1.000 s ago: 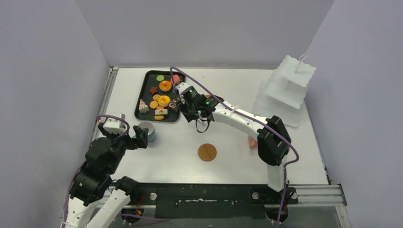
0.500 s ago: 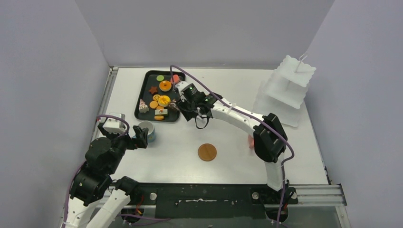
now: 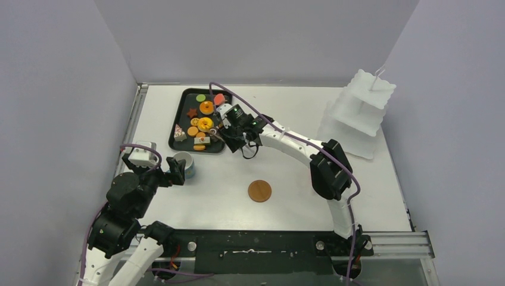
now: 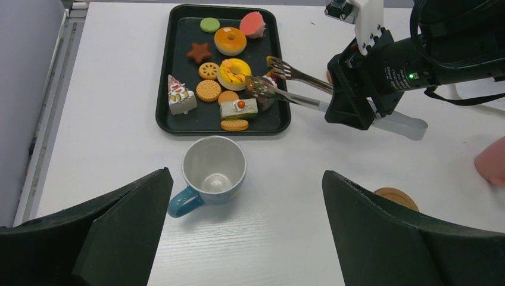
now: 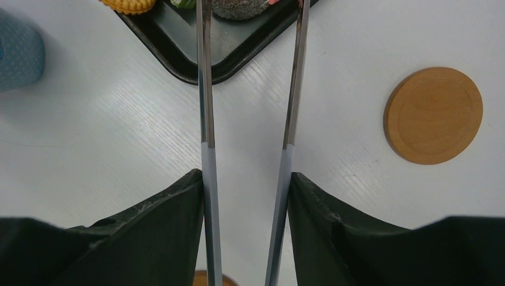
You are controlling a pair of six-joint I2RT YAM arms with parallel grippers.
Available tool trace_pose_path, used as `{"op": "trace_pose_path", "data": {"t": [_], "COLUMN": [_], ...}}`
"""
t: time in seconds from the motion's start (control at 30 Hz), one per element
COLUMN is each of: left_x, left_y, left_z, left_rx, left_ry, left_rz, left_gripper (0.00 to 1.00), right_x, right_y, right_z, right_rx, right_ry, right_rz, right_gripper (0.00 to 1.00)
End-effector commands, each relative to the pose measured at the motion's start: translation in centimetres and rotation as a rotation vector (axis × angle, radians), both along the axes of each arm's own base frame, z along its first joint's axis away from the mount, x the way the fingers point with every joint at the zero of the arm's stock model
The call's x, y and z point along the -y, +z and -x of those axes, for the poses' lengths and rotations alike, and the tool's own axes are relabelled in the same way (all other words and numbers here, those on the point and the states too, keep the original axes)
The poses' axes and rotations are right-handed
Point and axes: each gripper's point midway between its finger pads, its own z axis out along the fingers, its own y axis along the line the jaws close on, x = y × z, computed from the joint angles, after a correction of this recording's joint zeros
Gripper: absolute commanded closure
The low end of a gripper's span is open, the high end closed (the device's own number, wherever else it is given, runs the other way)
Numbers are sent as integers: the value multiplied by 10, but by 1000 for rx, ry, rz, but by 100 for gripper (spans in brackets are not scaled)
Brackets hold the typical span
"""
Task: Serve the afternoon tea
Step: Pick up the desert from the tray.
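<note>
The right gripper [image 5: 247, 208] is clamped on the handles of the tongs [image 5: 203, 89], squeezing them only partway, so the two blades stand apart. Their tips reach over the near right corner of the tray [image 4: 181, 71], either side of the dark chocolate roll [image 5: 238, 7]. The pastries are all on that tray, packed close: a cookie and a cream-topped slice sit just beside the roll.

This looks like the pick, and it wants care. The blades should straddle the roll alone, drop low enough to catch its sides rather than its top, and only then close. A slow squeeze is best, since it is round and could squirt out. The lift should go straight up, clear of the rim, before any swing toward the white tiered stand [image 3: 360, 110].

Over on the left, the left gripper [image 4: 246, 176] hangs spread wide, holding nothing, high up, well clear of the blue cup [image 4: 214, 170], which stands upright on the table.
</note>
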Motion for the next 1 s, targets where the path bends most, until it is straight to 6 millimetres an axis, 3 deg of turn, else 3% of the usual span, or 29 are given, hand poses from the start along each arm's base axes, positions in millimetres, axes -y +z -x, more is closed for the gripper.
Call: {"op": "trace_pose_path", "data": {"t": [0.0,0.3,0.7,0.97], "left_x": [4,5,6,6], "left_y": [16,15,15,16], "left_z": [-6,-8,-8,-8], "left_rx": [60,54,53,54], "left_ry": [-13,-18,-20,-23], "left_rz": [12,12,15,20], "left_gripper": [3,3,3,3], "right_x": [-12,-2,-8,-3], "right_y": [35,48,72,76], "right_z": [-11,-8,-2,-1], "right_rx": [48,-11,-19,-8], "right_ry": [5,-73,-80,-91], "right_rz": [-94,-158,-235,-220], "right_gripper": [51,51,50,50]}}
